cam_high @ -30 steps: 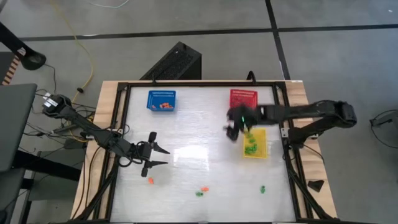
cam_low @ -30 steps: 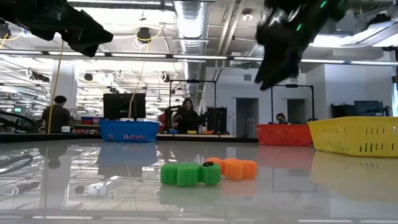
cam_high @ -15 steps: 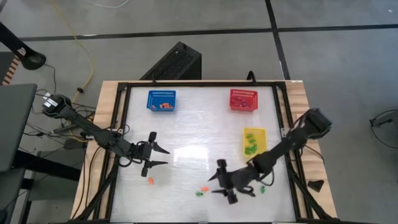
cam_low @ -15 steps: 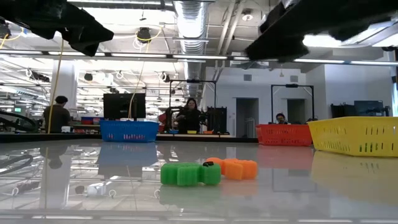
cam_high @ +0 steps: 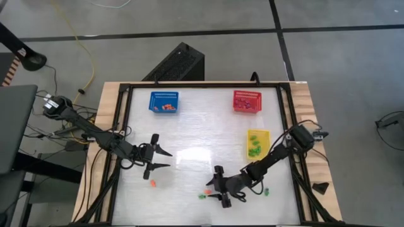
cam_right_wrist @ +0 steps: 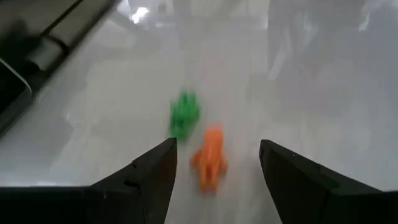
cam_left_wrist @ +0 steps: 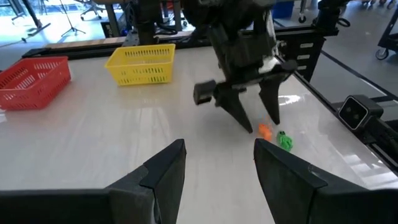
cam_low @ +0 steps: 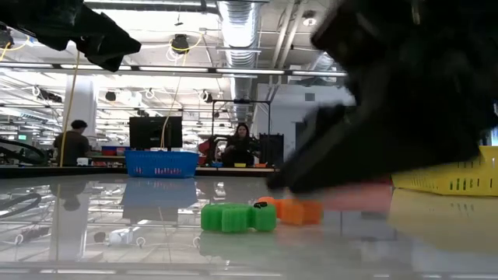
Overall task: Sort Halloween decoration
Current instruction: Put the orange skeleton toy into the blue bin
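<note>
Hovering low over the near-centre of the table (cam_high: 189,135), the right gripper (cam_high: 213,188) has its fingers apart, nothing between them. An orange trinket (cam_right_wrist: 209,162) and a green trinket (cam_right_wrist: 184,113) lie side by side on the table just ahead of its fingertips; in the right wrist view the orange one sits btwn the two dark fingers (cam_right_wrist: 146,177), the green one just beside it, neither touched. High view shows the same pair as small specks, orange (cam_high: 208,190) & green (cam_high: 202,196), right at the gripper's tips. Low view: green piece (cam_low: 237,217) and orange piece (cam_low: 296,210) touching each other on the table, w/ the right gripper (cam_low: 342,155) a big dark blur above and to the right of them.

Left gripper (cam_high: 163,159) waits over the left-middle of the table, fingers spread, empty. Another orange trinket (cam_high: 152,183) lies on the table nearer the front edge, near that gripper but apart from it. One more green trinket (cam_high: 266,190) lies near the front right, beside the right arm.

Baskets: blue basket (cam_high: 164,101) at far left w/ orange bits inside; red basket (cam_high: 246,101) at far right w/ small pieces in it, colour can't tell; yellow basket (cam_high: 257,144) at the right, nearer than the red one, holding green pieces.

Ppl show in the room behind the table in the low view, well away.
</note>
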